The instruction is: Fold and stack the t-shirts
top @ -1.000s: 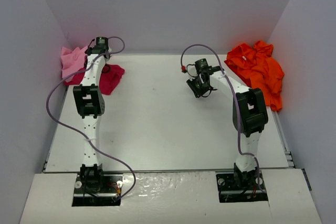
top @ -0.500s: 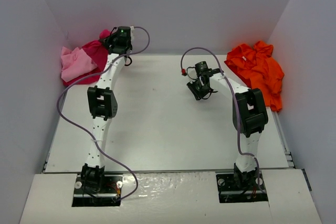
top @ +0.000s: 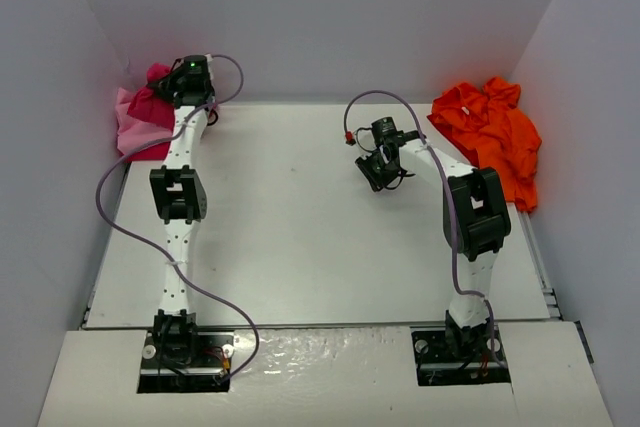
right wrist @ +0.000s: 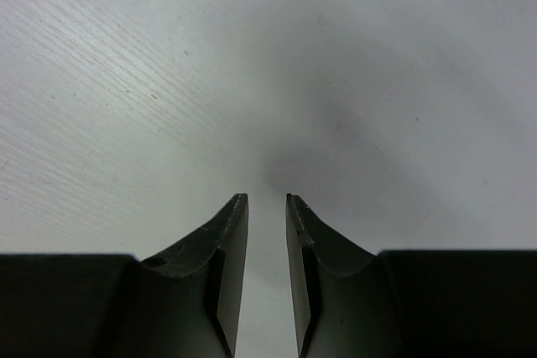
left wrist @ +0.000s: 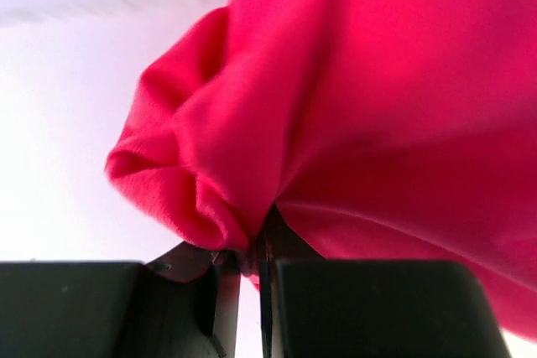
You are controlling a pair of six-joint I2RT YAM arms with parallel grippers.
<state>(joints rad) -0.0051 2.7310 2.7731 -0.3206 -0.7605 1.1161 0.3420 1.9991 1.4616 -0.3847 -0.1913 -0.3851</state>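
Note:
My left gripper (top: 186, 75) hangs raised at the back left corner, shut on a fold of the crimson-magenta t-shirt (top: 150, 95). In the left wrist view the bunched crimson cloth (left wrist: 369, 98) fills the middle and right of the frame and is pinched between the left gripper's jaws (left wrist: 252, 245). The light pink t-shirt (top: 135, 127) lies crumpled under it against the left wall. At the back right, by the right wall, the bright orange t-shirt (top: 492, 135) sits in a heap. Over bare table near the middle back, my right gripper (top: 376, 171) points down; its jaws (right wrist: 266, 200) stand slightly apart with nothing between them.
White walls close in the table (top: 300, 227) on the left, back and right. A purple cable loops off each arm. The arm bases sit at the near edge.
The left gripper lifted the crimson t-shirt off the table, swung right, then came back left over the pink one. The right arm has not moved.

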